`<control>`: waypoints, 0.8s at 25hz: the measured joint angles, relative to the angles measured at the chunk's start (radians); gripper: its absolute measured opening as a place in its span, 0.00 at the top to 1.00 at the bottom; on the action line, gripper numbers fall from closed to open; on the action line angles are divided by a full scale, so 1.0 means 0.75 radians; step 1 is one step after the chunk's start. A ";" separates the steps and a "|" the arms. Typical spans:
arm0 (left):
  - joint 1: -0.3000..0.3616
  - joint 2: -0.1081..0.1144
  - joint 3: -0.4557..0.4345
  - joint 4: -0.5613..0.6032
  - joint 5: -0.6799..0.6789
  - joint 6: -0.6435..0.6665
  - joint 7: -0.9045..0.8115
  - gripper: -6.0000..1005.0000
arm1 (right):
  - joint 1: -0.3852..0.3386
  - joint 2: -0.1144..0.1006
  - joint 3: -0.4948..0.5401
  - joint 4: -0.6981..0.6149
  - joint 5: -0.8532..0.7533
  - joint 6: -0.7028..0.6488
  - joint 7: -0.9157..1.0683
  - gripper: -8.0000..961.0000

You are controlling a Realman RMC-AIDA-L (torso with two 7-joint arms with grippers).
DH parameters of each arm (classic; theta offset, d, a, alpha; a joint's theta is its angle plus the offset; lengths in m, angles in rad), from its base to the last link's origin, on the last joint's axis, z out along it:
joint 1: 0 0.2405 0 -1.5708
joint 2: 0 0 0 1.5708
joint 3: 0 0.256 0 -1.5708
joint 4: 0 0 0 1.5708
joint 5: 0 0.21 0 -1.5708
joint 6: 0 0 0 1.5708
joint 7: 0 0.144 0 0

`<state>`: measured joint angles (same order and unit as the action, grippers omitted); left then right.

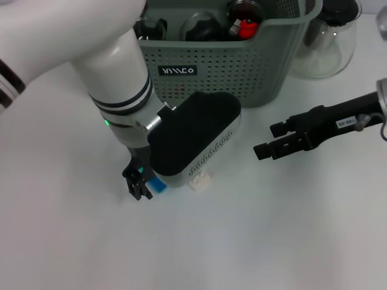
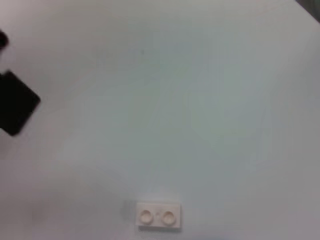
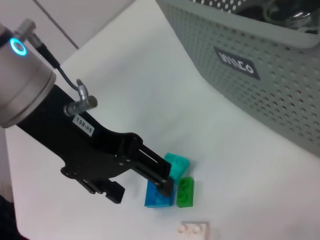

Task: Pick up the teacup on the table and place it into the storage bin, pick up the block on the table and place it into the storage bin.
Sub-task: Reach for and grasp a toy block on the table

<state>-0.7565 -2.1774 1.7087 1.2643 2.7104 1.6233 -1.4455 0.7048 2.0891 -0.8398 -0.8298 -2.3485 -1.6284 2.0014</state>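
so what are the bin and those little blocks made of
The storage bin looks like matte grey-green moulded plastic: regular punched holes and a smooth rolled rim. The blue block, green block and white block look like hard, slightly glossy plastic with moulded studs. The left claw is at the blue one.

Head view steeply down, wrist views close above the table — all share white brick

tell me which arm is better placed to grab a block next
Left. Its tool is down at the table, right at the blue block with the green block and teal block beside it. The right tool hovers off to the side, farther from the blocks.
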 joint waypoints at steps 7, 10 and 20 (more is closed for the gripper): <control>-0.006 -0.001 0.000 -0.027 0.000 -0.015 -0.001 0.16 | 0.027 0.007 -0.019 0.006 -0.002 0.017 0.005 0.02; -0.008 -0.001 0.000 -0.040 0.000 -0.024 0.002 0.16 | 0.028 0.007 -0.020 0.012 -0.001 0.024 0.009 0.02; -0.009 0.001 -0.001 -0.065 0.005 -0.032 -0.003 0.17 | 0.028 0.008 -0.105 0.001 -0.002 0.071 0.035 0.02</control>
<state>-0.7635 -2.1767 1.7076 1.2155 2.7141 1.5993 -1.4479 0.7261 2.0954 -0.9183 -0.8292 -2.3502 -1.5754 2.0279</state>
